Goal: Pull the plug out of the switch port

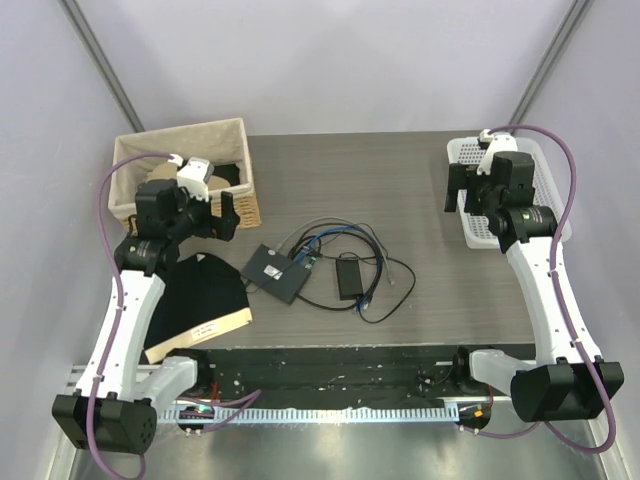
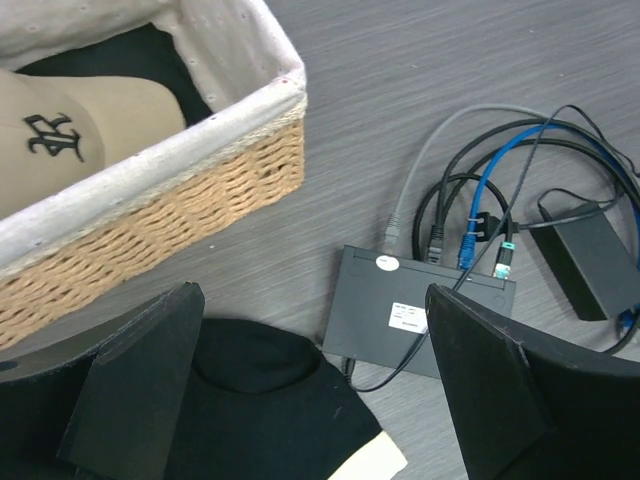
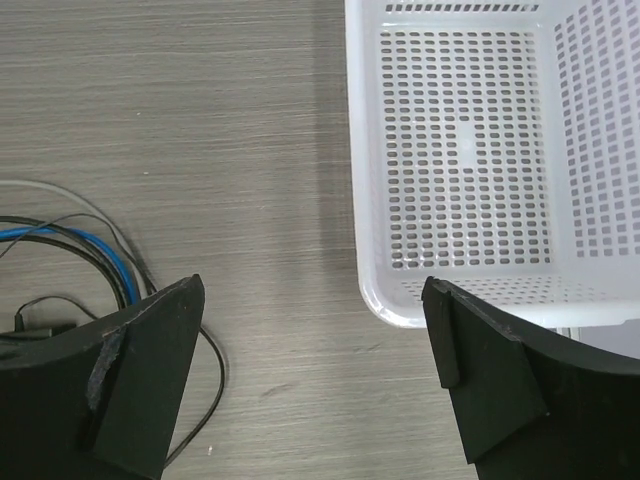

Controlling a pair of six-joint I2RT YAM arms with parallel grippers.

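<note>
The flat black switch [image 1: 275, 272] with a white label lies mid-table; it also shows in the left wrist view [image 2: 420, 318]. Several cables are plugged into its far edge. The blue plug [image 2: 468, 250] on the thin bright-blue cable [image 2: 500, 160] sits in a port between a black plug and a green-tipped one; from above it is small [image 1: 308, 259]. My left gripper [image 1: 205, 220] [image 2: 312, 295] is open and empty, raised left of the switch near a black shirt. My right gripper [image 1: 470, 195] [image 3: 312, 290] is open and empty, far right beside the white basket.
A wicker basket [image 1: 248, 195] [image 2: 180, 210] holding a tan cap [image 2: 70, 130] stands back left. A black shirt [image 1: 200, 290] [image 2: 250, 400] lies left of the switch. A black adapter brick [image 1: 350, 275] and looped cords lie right of it. A white perforated basket [image 1: 545, 160] [image 3: 362, 150] stands back right.
</note>
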